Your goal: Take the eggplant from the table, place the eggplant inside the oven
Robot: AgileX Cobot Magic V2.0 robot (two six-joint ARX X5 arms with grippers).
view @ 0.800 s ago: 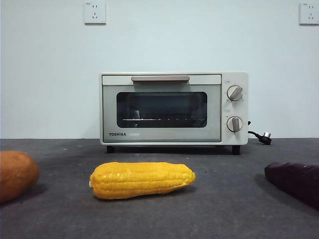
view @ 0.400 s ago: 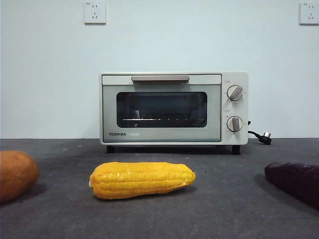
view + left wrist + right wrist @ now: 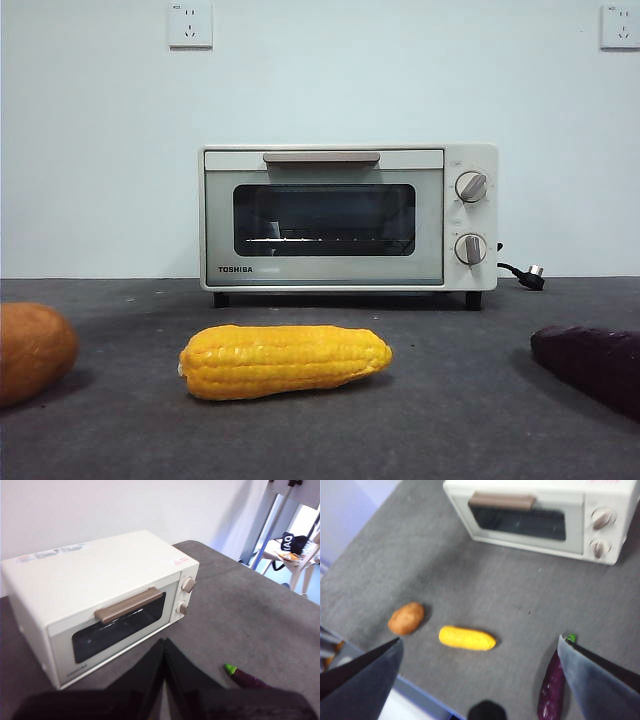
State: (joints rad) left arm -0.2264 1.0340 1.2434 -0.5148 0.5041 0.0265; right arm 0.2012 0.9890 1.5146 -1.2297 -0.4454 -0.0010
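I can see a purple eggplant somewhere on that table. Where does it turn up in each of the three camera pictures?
Front view: the eggplant lies at the right edge, cut off by the frame.
Left wrist view: only its green-tipped end shows, low and right of centre.
Right wrist view: it lies partly hidden by a gripper finger near the bottom right.
Shared landmark: the oven, door shut, stands behind it on the table.

oven [image 3: 348, 218]: 1 | eggplant [image 3: 552, 690]: 1 | corn cob [image 3: 285, 361]: 1 | orange-brown vegetable [image 3: 33, 350]: 1

Legible text: "TOSHIBA" in dark letters, lower left of the oven [image 3: 348, 218] door; knob markings and top stickers too small to read
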